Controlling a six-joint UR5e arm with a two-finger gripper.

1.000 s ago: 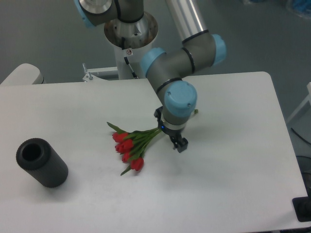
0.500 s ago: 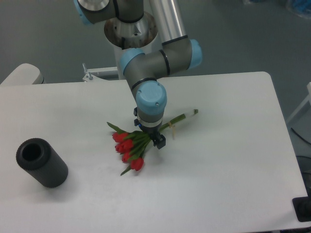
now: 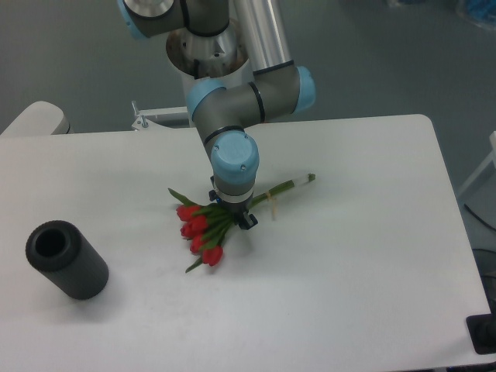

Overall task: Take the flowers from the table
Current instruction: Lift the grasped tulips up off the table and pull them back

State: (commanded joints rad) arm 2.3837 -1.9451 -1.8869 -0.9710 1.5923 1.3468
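Note:
The flowers (image 3: 198,231), a small bunch of red tulips with green leaves, lie on the white table (image 3: 364,279) near its middle. Their thin stems run up and right to a tip near the table's centre. My gripper (image 3: 232,214) points straight down over the place where the stems meet the leaves. One dark finger (image 3: 246,222) shows on the right side of the stems. The blue wrist hides most of the other finger, so the gap between the jaws is not visible.
A black hollow cylinder (image 3: 66,260) stands upright at the table's left front. The arm's base column (image 3: 208,54) stands behind the table's far edge. A dark object (image 3: 484,335) sits at the right front corner.
The gripper travelled left along the stems, from beside the bunch to directly over it, and came lower. The tulip heads shifted slightly left and up; the stem tip stayed put.

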